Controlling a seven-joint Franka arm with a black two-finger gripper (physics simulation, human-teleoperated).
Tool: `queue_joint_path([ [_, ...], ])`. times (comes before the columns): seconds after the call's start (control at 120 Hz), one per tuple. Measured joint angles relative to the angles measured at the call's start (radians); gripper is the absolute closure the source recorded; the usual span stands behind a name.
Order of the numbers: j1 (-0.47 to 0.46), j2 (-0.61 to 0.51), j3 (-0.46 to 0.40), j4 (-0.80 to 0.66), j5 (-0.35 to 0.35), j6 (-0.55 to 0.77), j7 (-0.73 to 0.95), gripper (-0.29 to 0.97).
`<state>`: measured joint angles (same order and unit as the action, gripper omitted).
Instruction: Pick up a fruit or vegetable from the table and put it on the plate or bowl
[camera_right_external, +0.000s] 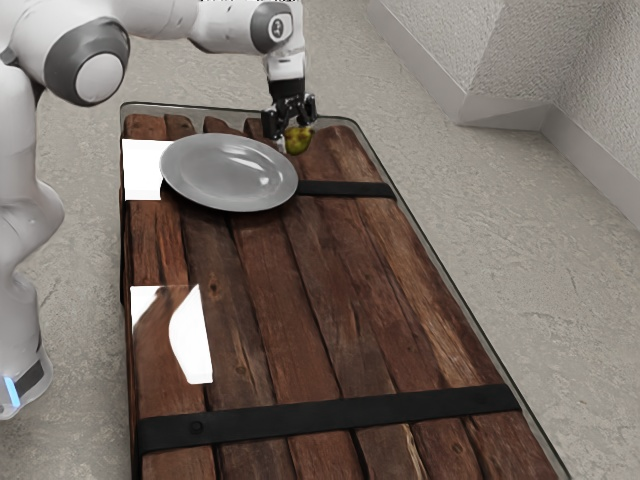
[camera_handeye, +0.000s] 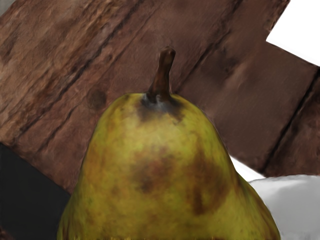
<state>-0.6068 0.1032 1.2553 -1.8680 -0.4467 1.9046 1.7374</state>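
Obs.: pear (camera_right_external: 299, 141) sits at the far end of the desk (camera_right_external: 330, 330), directly under my gripper (camera_right_external: 291, 124). It is just beside the far rim of the plate (camera_right_external: 228, 172), on the exterior view's right of that rim, and not on the plate.

Gripper state: it is down around the pear. I cannot tell whether it is closed on the fruit or only set about it. The exterior view does not settle whether the pear rests on the wood or hangs clear of it.

Wrist view: pear (camera_handeye: 160, 175) is close under the hand, with the stem (camera_handeye: 162, 75) pointing toward the top of the frame. Long axis appears to run from the hand outward over the planks, so I judge the grip falls across the wide body, not the neck. Skin is green-yellow with brown blotches.

Key relation: the plate lies toward the exterior view's left of the pear and a little nearer. It is close by, so the carry would be short.

Step, as judged: grasp stage; transfer to the plate not yet done.

Next: confirm the hold, lift clear of the rim, shift toward the plate's middle, then lower and release.

Risk: a rounded, tapering body may slip or roll in a loose hold.
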Motion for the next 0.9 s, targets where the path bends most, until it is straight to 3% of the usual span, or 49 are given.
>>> queue_joint_path([
  [0.192,-0.002,-0.014,0.068,-0.034,0.0,-0.054,0.009,0.35],
  [0.383,-0.003,-0.024,0.082,-0.041,0.0,-0.088,0.016,0.35],
  [0.617,0.0,-0.023,0.133,0.094,0.0,-0.172,0.02,0.38],
  [0.725,-0.008,-0.023,0.134,0.104,0.001,-0.199,0.021,0.17],
  [0.9,-0.012,-0.024,0.136,0.114,0.002,-0.222,0.021,0.05],
])
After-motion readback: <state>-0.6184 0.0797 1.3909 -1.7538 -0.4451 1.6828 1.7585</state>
